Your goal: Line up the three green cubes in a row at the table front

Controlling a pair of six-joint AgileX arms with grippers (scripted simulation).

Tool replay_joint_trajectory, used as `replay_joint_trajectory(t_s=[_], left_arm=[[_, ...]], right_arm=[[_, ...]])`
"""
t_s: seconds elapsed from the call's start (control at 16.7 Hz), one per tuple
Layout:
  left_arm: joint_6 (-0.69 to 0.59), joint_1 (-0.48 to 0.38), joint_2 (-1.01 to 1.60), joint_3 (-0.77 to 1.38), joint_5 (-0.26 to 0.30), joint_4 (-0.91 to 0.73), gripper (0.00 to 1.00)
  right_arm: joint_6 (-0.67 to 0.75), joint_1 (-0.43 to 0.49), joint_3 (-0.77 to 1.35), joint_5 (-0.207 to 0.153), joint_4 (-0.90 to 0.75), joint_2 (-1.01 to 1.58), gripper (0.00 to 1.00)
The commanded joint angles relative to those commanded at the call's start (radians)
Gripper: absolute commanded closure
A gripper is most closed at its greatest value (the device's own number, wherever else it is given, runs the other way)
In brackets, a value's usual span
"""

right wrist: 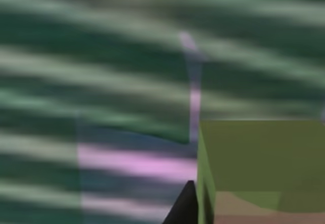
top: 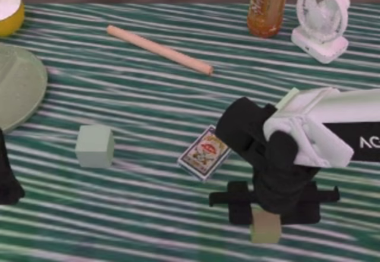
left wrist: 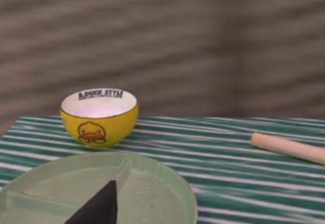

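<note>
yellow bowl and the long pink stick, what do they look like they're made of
The yellow bowl looks like glazed ceramic: smooth shiny wall, white inside, printed duck. The pink stick looks like matte wood or plastic, a plain round rod with no grain showing, so either is possible.

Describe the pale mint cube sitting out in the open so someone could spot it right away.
Start at the pale green plate on the table's left edge. Just right of it and nearer the front stands the pale mint cube, alone on the striped cloth, left of the card box. It is plain and unprinted.
</note>
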Motion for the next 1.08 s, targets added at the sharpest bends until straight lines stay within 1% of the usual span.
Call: replay_joint_trajectory(t_s=[0.18, 0.24, 0.78, 0.9, 1.08], left_arm=[[0.000, 0.000, 0.000, 0.000, 0.000, 0.000, 0.00], [0.000, 0.000, 0.000, 0.000, 0.000, 0.000, 0.00], [0.000, 0.000, 0.000, 0.000, 0.000, 0.000, 0.00], [0.000, 0.000, 0.000, 0.000, 0.000, 0.000, 0.00], [0.000, 0.000, 0.000, 0.000, 0.000, 0.000, 0.00]], right_arm=[[0.000, 0.000, 0.000, 0.000, 0.000, 0.000, 0.02], [0.000, 0.000, 0.000, 0.000, 0.000, 0.000, 0.00], [0.000, -0.001, 0.003, 0.000, -0.004, -0.002, 0.00], [0.003, 0.002, 0.030, 0.001, -0.042, -0.016, 0.00], [0.005, 0.007, 0.093, 0.000, -0.161, -0.060, 0.00]])
